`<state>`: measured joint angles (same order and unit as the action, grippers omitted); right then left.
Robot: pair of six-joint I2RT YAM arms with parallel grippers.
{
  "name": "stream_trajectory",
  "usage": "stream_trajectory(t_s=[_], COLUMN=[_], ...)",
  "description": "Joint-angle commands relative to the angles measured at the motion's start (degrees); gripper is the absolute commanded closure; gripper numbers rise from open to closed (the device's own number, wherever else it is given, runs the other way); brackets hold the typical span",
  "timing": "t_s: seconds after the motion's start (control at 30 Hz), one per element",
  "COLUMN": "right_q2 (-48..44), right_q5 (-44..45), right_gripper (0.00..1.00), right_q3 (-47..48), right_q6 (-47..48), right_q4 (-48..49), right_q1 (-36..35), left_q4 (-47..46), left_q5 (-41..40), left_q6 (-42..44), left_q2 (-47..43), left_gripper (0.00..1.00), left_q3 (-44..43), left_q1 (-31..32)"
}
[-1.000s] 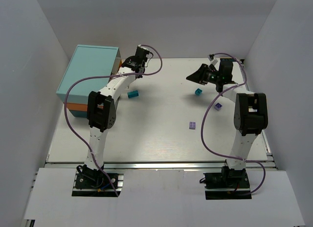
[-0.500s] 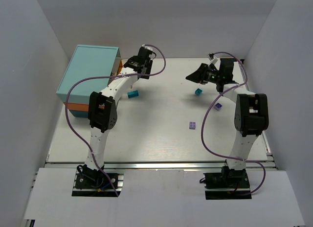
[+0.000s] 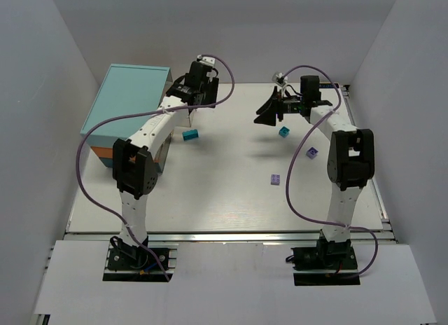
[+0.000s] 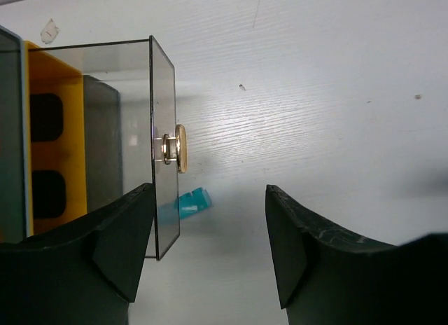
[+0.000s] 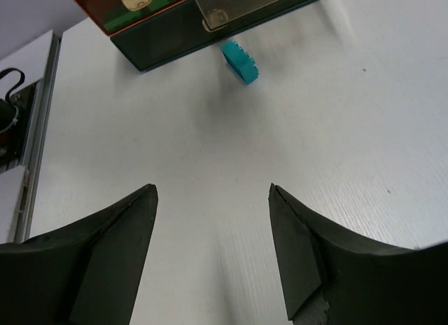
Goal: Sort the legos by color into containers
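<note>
A: How are the jaws of the left gripper [image 4: 206, 199] seen?

B: They are spread wide, and nothing is held between them. Past the fingers a clear drawer [image 4: 162, 94] is seen standing out from the teal-topped cabinet [image 3: 129, 94]. A brass knob [image 4: 180, 148] is fixed to its front panel.

A: Can anything be made out inside that drawer?

B: That cannot be told from these views. A cyan brick [image 4: 194, 201] is seen lying on the white table [image 4: 336, 94] just beside the drawer front, partly hidden behind the panel's lower corner.

A: And the right gripper [image 5: 211, 199]?

B: Its jaws are likewise set wide apart, with nothing gripped and only bare table between them. It is pointed toward the cabinet, well apart from it, and the same cyan brick is caught by its camera just in front of the drawers.

A: Where are the other legos found?

B: From above, a second cyan brick [image 3: 284, 132] is seen near the right gripper. A pale purple brick [image 3: 312, 152] lies beside the right arm. A second purple brick [image 3: 276, 179] lies nearer the middle of the table, apart from the rest.
</note>
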<state>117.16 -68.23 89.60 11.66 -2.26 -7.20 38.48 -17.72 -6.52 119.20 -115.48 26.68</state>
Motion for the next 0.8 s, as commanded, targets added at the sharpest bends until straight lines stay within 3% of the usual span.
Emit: stream_trajectory(t_s=[0.0,0.2,0.33,0.37,0.47,0.57,0.6,0.63,0.77], right_q2=[1.75,1.31,2.71,3.41,7.80,12.64,14.83,15.72,19.15], right_q5=[-2.70,-2.35,-1.39,0.44,4.49,8.18,9.50,11.17,21.36], right_gripper=[0.30,0.29,0.23,0.22,0.19,0.18,0.18,0.18,0.19], right_q3=[4.09,3.56,6.10,7.15,14.79,23.58,25.25,27.36,28.52], right_q6=[9.09,13.37,38.81,49.32,58.19,55.77,52.10,49.97,41.96], right_q4=[-9.69,-11.97,-22.94,-26.96,-31.21,-28.44,-26.67,-24.74,-13.49], right_q1=[-1.14,-2.90,-6.06,-7.46,-11.77,-15.73,-16.52,-18.79,-21.80], left_q4=[-0.95,-2.18,-2.18,-1.40,-0.78,-1.74,-2.00,-2.09,-1.31], left_q5=[1.63,2.59,6.54,7.95,8.84,8.40,7.18,6.39,2.17], left_q6=[-1.56,-2.35,-4.63,-5.42,-8.06,-10.08,-10.78,-11.92,-15.53], left_q2=[-5.99,-7.22,-9.59,-10.29,-15.91,-25.19,-27.85,-30.58,-43.23], left_gripper=[0.26,0.25,0.32,0.43,0.58,0.52,0.41,0.37,0.32], left_q3=[2.36,4.04,0.88,0.26,1.21,7.53,9.47,13.49,22.46], left_q1=[-0.75,-0.75,-0.75,-0.75,-0.75,-0.75,-0.75,-0.75,-0.75])
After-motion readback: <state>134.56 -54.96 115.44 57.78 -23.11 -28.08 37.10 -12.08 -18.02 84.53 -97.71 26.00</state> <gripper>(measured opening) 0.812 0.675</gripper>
